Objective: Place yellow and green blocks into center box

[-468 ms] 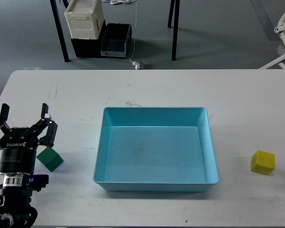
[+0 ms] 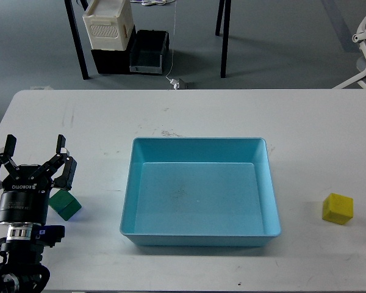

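A green block lies on the white table at the left, partly hidden behind my left gripper. My left gripper is open, its fingers spread, just left of and above the block, not touching it that I can tell. A yellow block lies on the table at the right. The light blue box sits in the middle of the table and is empty. My right gripper is out of view.
The white table fills most of the view. Beyond its far edge stand black table legs, a white and black crate stack and an office chair base on the floor.
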`<state>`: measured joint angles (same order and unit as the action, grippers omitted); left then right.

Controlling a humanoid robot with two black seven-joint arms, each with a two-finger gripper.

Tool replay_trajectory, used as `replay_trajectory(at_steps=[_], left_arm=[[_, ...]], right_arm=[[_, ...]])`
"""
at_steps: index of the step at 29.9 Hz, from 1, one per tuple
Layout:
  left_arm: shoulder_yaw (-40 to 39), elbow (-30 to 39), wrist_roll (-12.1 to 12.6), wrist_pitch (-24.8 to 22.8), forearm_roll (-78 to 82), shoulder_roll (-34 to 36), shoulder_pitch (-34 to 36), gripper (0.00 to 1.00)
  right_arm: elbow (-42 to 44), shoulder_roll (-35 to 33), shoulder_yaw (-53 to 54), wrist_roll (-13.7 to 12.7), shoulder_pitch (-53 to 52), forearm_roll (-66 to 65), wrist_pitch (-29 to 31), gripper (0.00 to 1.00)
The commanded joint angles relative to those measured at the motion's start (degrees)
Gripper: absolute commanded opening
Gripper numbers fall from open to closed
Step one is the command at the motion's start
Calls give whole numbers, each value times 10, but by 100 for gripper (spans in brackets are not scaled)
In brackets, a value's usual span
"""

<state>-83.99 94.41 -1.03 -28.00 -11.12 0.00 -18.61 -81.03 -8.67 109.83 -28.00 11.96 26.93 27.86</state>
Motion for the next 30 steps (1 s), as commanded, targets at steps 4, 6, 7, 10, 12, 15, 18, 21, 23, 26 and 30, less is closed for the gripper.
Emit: replay_trajectory(at_steps=[4, 6, 7, 10, 12, 15, 18, 21, 23, 26, 30], left_arm=[[0, 7, -1, 0, -11, 0, -1, 100], [0, 7, -2, 0, -19, 0, 0, 100], [1, 7, -2, 0, -22, 0, 1, 100], [1, 10, -3, 0, -24, 0, 3, 100], [1, 10, -2, 0, -24, 0, 6, 100], [1, 10, -2, 0, -24, 0, 8, 100], [1, 10, -3, 0, -24, 0, 14, 100], [2, 10, -1, 0, -23, 0, 24, 100], [2, 9, 0, 0, -23, 0, 31, 100], [2, 9, 0, 0, -23, 0, 37, 100], [2, 9, 0, 0, -23, 0, 38, 100]], right_arm=[[4, 0, 7, 0, -5, 0, 1, 100], [4, -4, 7, 0, -5, -1, 1, 100], [6, -15, 6, 0, -5, -2, 1, 100], [14, -77, -9, 0, -5, -3, 1, 100], [18, -113, -22, 0, -5, -4, 1, 100], [28, -183, -37, 0, -22, -4, 1, 100], [57, -247, -87, 0, -79, -12, 1, 100], [84, -293, -145, 0, -144, -28, 1, 100], [89, -312, -167, 0, -171, -52, 1, 100], [98, -331, -201, 0, -201, -99, 1, 100], [101, -352, -263, 0, -249, -150, 1, 100]])
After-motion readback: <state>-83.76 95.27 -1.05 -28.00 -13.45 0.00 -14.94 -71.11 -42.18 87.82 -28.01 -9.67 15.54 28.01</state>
